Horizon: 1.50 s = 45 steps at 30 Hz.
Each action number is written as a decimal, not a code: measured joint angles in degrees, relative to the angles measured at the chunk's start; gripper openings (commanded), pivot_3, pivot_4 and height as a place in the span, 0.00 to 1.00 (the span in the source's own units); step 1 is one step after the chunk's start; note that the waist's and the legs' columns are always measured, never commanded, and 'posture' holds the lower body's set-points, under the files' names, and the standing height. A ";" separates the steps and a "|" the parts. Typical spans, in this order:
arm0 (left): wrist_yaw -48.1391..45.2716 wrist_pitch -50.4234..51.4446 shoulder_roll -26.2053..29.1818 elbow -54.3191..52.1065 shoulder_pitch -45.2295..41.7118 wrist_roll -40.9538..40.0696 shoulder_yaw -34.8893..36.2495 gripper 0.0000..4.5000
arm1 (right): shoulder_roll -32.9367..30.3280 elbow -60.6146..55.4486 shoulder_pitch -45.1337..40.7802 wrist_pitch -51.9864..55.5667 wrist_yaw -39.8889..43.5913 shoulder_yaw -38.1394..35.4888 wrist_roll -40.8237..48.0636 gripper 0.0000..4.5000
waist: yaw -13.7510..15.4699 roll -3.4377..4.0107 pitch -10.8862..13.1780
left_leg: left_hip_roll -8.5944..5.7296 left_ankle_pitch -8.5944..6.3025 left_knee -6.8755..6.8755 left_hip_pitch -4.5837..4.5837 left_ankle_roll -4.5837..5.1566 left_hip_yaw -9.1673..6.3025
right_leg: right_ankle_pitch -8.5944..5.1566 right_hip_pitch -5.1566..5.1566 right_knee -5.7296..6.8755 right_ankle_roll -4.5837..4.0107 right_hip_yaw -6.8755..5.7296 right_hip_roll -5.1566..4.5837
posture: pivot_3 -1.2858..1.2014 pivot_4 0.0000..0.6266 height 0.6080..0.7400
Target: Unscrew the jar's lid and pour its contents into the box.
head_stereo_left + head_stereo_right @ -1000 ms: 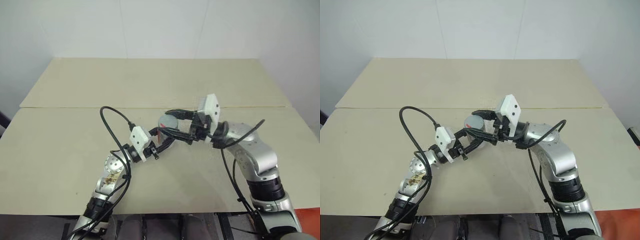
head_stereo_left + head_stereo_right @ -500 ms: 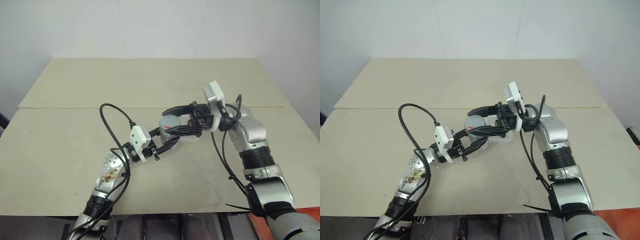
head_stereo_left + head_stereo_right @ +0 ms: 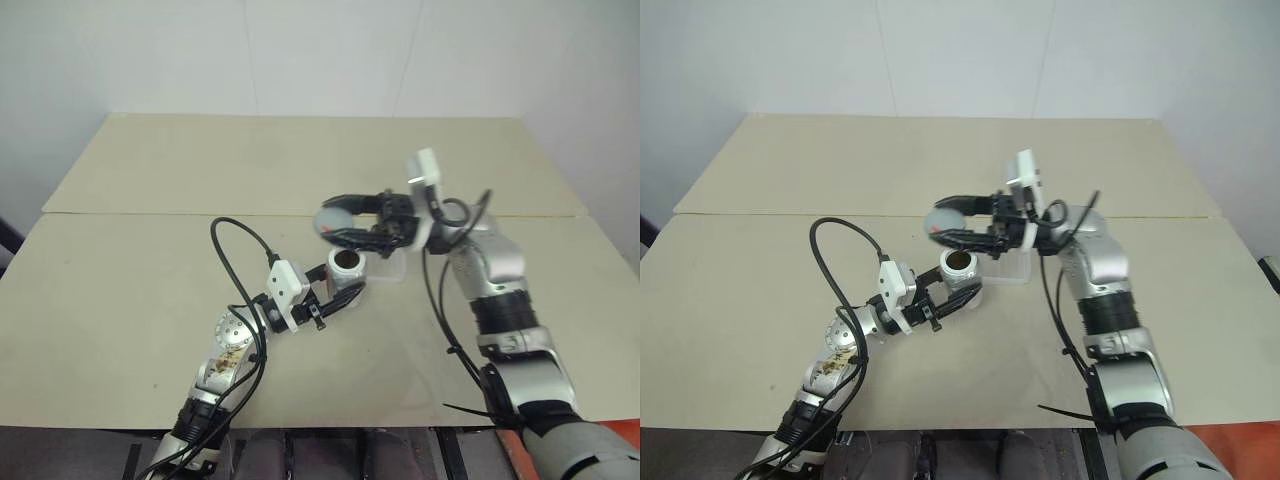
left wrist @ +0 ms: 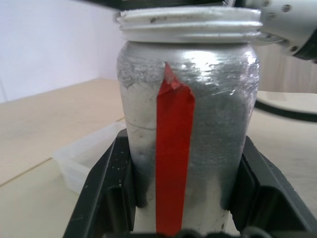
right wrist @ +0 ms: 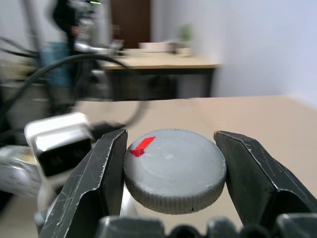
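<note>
The left gripper (image 3: 340, 292) clamps the uncapped, silvery jar (image 4: 187, 124) with its red stripe, dark contents (image 3: 347, 259) showing. At its 12 o'clock, the right gripper (image 5: 171, 171) pinches the grey ribbed lid (image 5: 174, 168), beside the clear box (image 3: 388, 267).

Right gripper (image 5: 174, 171) fingers (image 5: 99, 178) clamp grey lid (image 5: 174, 168), small red mark on top; tan table (image 5: 257, 114) behind, blurred room beyond.

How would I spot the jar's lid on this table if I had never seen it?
Start at the tan table and follow the right gripper out over its middle. Pinched between its black fingers, lifted just above the open jar, is the lid: a flat round grey disc with a small red mark.
</note>
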 measured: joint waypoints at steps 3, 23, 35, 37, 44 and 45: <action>0.93 0.08 0.30 -0.29 0.39 0.04 0.26 0.45 | -5.01 -8.46 8.15 0.21 -5.66 -4.80 -0.44 0.64 | 0.04 0.00 0.00 | 0.01 -0.04 -0.02 0.00 0.06 0.00 | 0.00 0.01 -0.04 0.00 0.00 0.00 | 0.52 0.24 1.00; 3.24 -0.16 2.29 9.17 -9.39 2.15 3.91 0.45 | -5.13 -29.03 42.92 21.00 -42.96 -6.33 -14.70 0.71 | -0.65 0.09 -0.06 | -0.04 -0.08 -0.08 0.29 0.15 0.00 | 0.01 0.13 -0.19 -0.03 0.19 0.12 | 0.52 0.24 1.00; 1.96 -2.69 6.09 16.51 -15.54 5.14 5.17 0.45 | -5.34 -39.39 43.05 25.44 -43.85 -9.24 -10.65 0.99 | -0.33 0.09 -0.05 | -0.06 -0.08 -0.06 0.19 0.15 -0.03 | 0.01 0.07 -0.20 -0.02 0.16 0.14 | 0.52 0.24 1.00; 1.88 -4.62 7.04 21.29 -19.93 7.57 4.86 0.45 | -6.93 -42.62 40.32 26.38 -44.01 -10.00 -9.55 0.99 | -0.31 0.08 -0.05 | -0.08 -0.08 -0.04 0.16 0.16 -0.06 | 0.02 0.06 -0.21 -0.01 0.13 0.14 | 0.52 0.24 1.00; 0.76 -18.86 10.56 43.05 -36.66 18.58 0.52 0.45 | -12.58 -48.89 37.83 29.11 -44.46 -7.31 -10.24 0.99 | -0.04 0.04 -0.03 | -0.12 -0.07 -0.01 -0.09 0.14 -0.03 | 0.02 0.04 -0.21 0.02 -0.02 0.16 | 0.52 0.24 1.00; 1.34 -20.75 10.61 46.05 -38.58 20.46 -0.33 0.45 | -12.57 -49.54 37.93 29.22 -44.57 -6.65 -10.32 0.99 | -0.04 0.04 -0.03 | -0.12 -0.07 0.03 -0.14 0.14 0.01 | 0.03 0.02 -0.24 0.04 -0.07 0.16 | 0.52 0.24 1.00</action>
